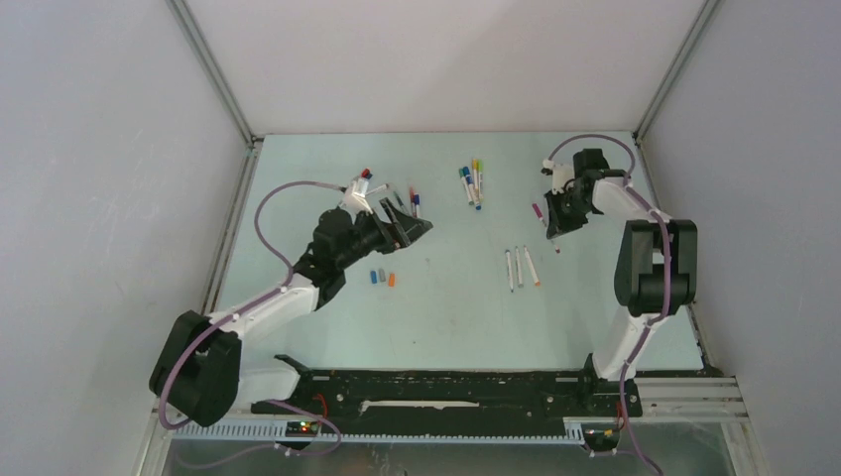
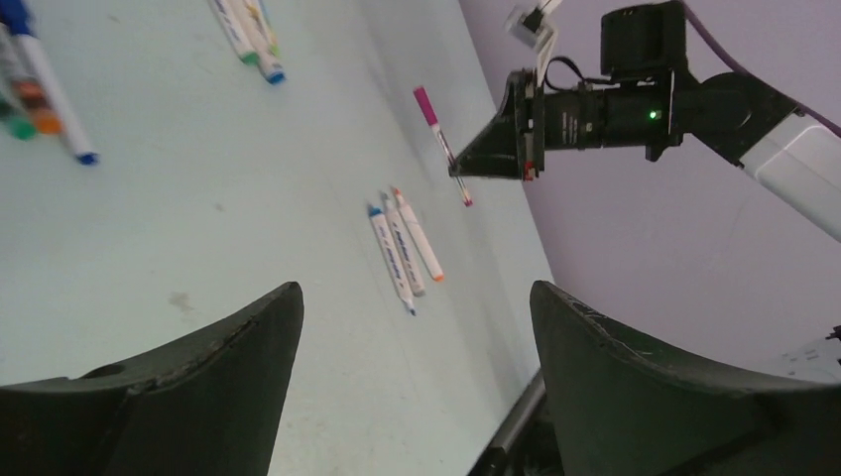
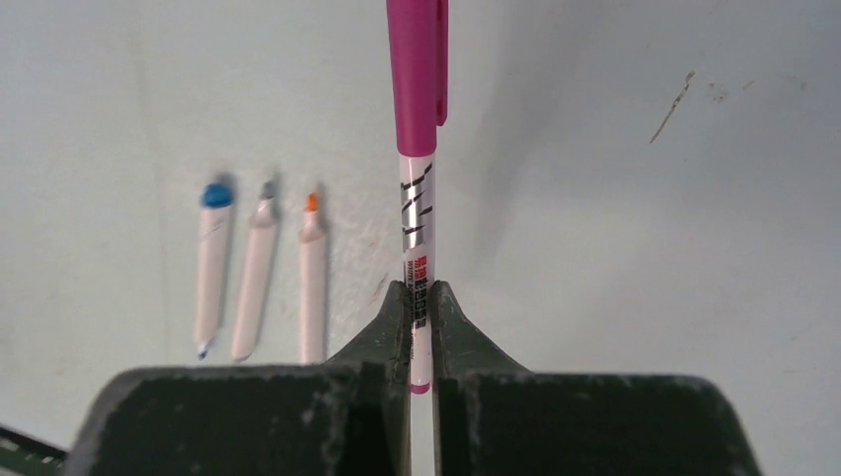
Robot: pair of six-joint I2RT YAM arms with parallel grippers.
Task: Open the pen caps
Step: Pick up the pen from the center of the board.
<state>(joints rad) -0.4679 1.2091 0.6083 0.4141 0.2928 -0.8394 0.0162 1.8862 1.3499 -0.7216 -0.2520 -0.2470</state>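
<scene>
We see the right gripper [image 3: 420, 327] with its fingers [image 3: 385, 327] clenched on the white barrel of a pink-capped pen [image 3: 417, 198], gripping it near the end opposite the pink cap [image 3: 418, 69], which points toward 12 o'clock in the right wrist view and is still on the pen. In the top view that gripper [image 1: 555, 234] sits at about 2 o'clock on the worktop [image 1: 446, 307], holding the pen off the surface. Just toward 8 o'clock from it lie 3 uncapped pens [image 1: 522, 267] side by side, their blue, grey and orange tips bare. The left gripper [image 1: 409, 230] hangs at about 10 o'clock with its fingers [image 2: 198, 367] spread wide and grasping nothing. Near it, toward 6 o'clock, 3 loose caps [image 1: 382, 278] in blue, grey and orange rest on the worktop. Beside the left gripper toward 12 o'clock lies a cluster of capped pens [image 1: 413, 200] with red and blue caps, and another capped group [image 1: 472, 183] with green, yellow and blue caps lies at 12 o'clock on the worktop.
</scene>
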